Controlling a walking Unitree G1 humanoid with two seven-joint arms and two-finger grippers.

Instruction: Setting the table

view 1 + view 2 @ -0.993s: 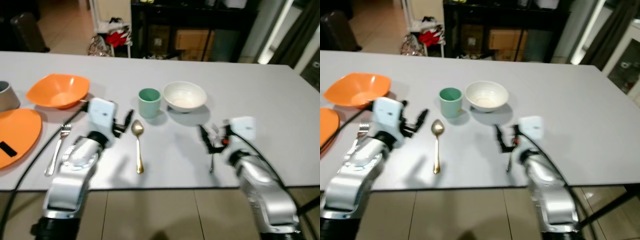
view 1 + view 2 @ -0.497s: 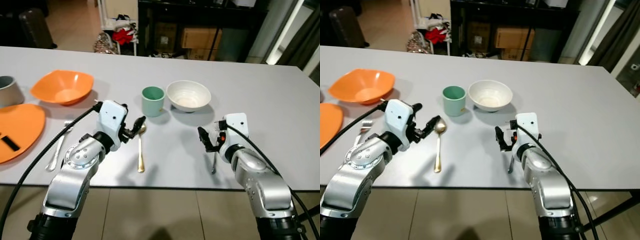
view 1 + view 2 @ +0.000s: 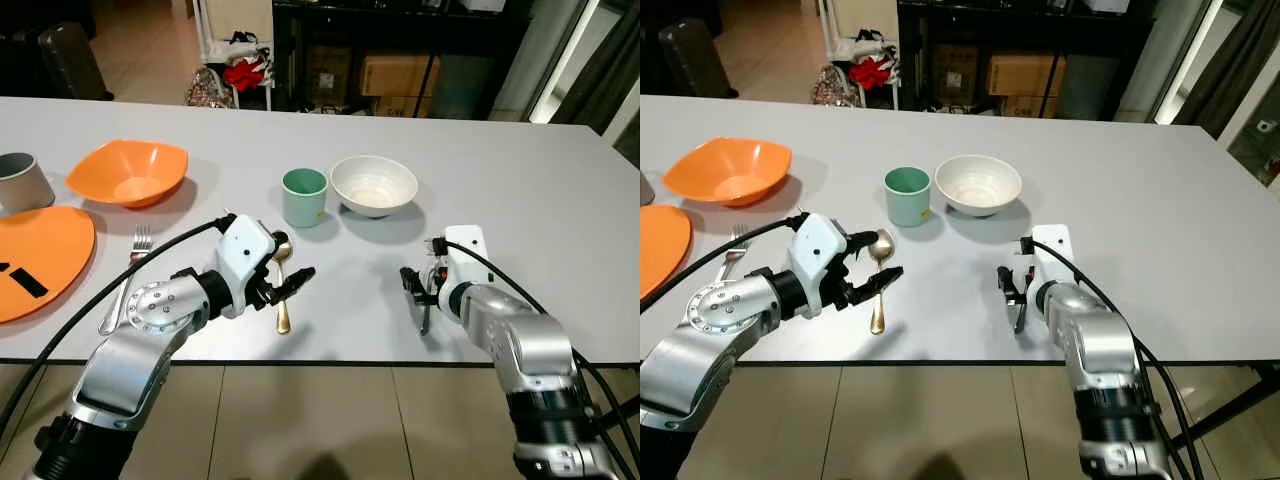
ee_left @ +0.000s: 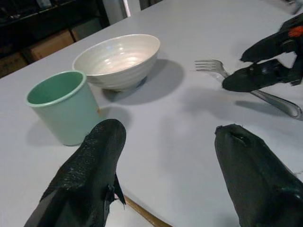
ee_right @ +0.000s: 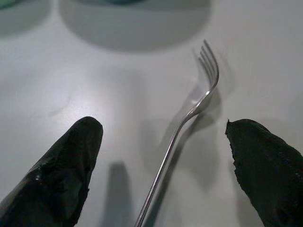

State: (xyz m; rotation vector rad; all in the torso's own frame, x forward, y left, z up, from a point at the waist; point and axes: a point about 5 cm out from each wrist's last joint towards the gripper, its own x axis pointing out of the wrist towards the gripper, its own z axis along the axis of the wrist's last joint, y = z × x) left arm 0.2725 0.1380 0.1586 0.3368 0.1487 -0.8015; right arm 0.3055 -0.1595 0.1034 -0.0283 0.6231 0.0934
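In the left eye view, the landmark is the green cup (image 3: 304,196). A white bowl (image 3: 374,186) sits just beside it. A gold spoon (image 3: 281,282) lies in front of the cup, and the left gripper (image 3: 288,284) hovers over its handle with fingers spread. Out to the cup's left are an orange bowl (image 3: 128,174), an orange plate (image 3: 40,258), a grey cup (image 3: 22,181) and one fork (image 3: 124,287).

In the right eye view, the right gripper (image 3: 1012,296) hangs spread over a second fork (image 3: 1021,308), right of the cup.

The left wrist view shows both fingers (image 4: 87,179) wide apart.

The right wrist view shows the fork (image 5: 182,124) between parted fingers (image 5: 59,176). It looks thin, stiff, slippery and flat-lying, probably best pinched mid-handle.
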